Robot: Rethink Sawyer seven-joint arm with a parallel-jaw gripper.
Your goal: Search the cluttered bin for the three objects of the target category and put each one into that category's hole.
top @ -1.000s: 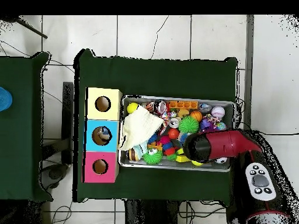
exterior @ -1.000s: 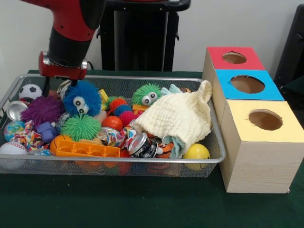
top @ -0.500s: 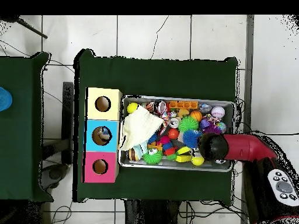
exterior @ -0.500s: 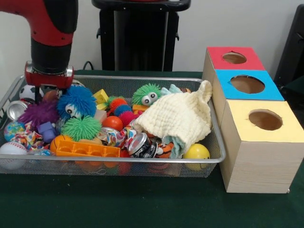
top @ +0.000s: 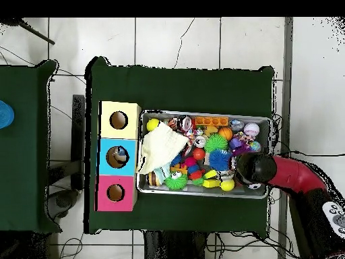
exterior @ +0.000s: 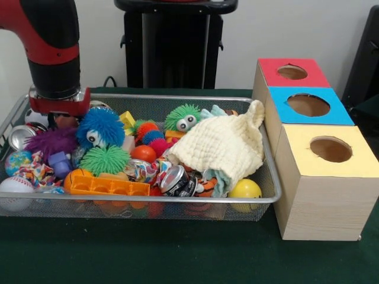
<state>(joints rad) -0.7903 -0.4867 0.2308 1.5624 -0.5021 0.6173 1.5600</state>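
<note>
wire bin (top: 205,193) of toys, cream cloth (top: 160,150)

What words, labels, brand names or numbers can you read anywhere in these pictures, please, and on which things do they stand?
None can be read.
The crushed can in the wire basket bears print, too blurred to read.
The patterned ball carries markings, illegible.
The red, blue and yellow box tops are plain, without lettering.
</note>
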